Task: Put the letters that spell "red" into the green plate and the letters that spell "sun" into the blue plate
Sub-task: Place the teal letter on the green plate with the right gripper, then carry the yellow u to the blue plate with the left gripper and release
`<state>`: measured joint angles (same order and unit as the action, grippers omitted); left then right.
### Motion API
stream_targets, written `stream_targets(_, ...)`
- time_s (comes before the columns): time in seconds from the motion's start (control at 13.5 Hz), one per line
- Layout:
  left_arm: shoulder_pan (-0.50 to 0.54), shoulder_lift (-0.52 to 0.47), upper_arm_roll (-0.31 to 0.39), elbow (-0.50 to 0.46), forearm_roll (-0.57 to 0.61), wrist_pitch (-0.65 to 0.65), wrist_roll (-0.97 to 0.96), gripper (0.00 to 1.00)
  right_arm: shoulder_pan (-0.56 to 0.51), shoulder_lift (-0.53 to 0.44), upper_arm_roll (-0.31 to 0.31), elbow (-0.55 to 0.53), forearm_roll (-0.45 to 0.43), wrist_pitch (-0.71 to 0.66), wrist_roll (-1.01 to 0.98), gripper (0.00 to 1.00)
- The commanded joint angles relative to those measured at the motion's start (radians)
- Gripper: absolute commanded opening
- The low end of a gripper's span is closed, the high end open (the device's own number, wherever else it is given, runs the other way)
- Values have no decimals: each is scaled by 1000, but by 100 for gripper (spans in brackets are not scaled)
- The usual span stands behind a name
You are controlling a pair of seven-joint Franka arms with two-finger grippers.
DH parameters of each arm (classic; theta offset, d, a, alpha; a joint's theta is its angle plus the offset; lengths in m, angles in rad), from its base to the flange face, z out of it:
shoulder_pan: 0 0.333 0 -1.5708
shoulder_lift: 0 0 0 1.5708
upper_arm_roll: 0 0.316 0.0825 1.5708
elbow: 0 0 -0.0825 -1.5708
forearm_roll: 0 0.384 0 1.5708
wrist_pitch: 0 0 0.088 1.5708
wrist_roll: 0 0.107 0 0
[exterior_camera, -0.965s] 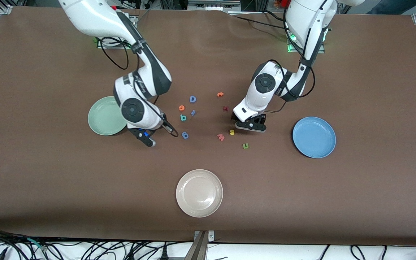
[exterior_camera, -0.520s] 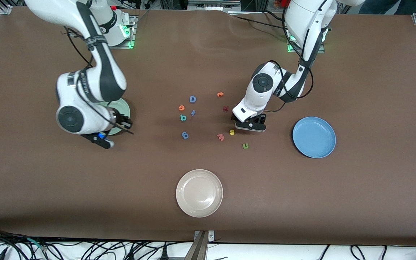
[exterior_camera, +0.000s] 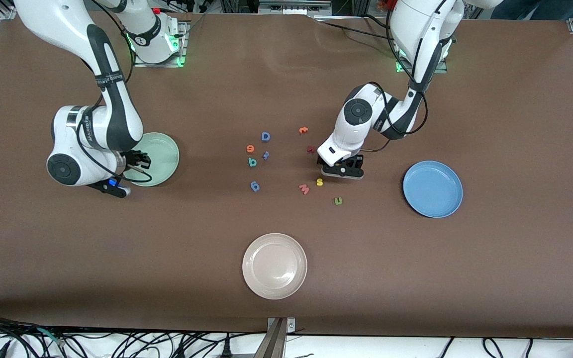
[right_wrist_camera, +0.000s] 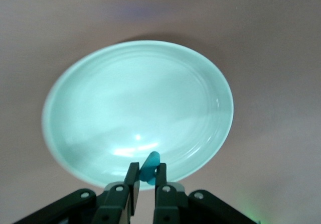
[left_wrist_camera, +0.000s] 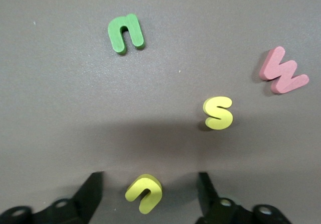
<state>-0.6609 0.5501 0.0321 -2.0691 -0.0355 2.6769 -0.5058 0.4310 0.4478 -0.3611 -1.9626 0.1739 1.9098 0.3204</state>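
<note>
Right gripper pinches a small teal piece, possibly a letter, above the green plate rim.

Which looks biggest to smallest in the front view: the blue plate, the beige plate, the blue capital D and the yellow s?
1. Round beige plate, though it lies nearest the camera
2. Round medium-blue plate
3. Blue foam capital D
4. Yellow foam s

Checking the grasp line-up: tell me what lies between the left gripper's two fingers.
In the left wrist view, the yellow "u" lies on the table between the open left gripper's fingers, untouched; the yellow "s" lies just outside them.
</note>
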Motion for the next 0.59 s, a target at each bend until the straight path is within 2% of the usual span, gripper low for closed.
stream_targets(0.0, -8, 2, 6, -6, 48, -5, -49, 51, 9, -44, -13, -113, 13, 77, -44, 0)
stream_targets(0.07, -8, 2, 6, -8, 63, -5, -51, 43, 9, -44, -13, -122, 13, 80, -46, 0)
stream_targets(0.15, -8, 2, 6, -8, 84, -5, -62, 39, 9, -41, -13, -124, 15, 80, -46, 0)
stream_targets(0.52, -5, 2, 5, -14, 151, -5, -128, 30, 9, -15, -13, -148, 16, 113, -46, 0)
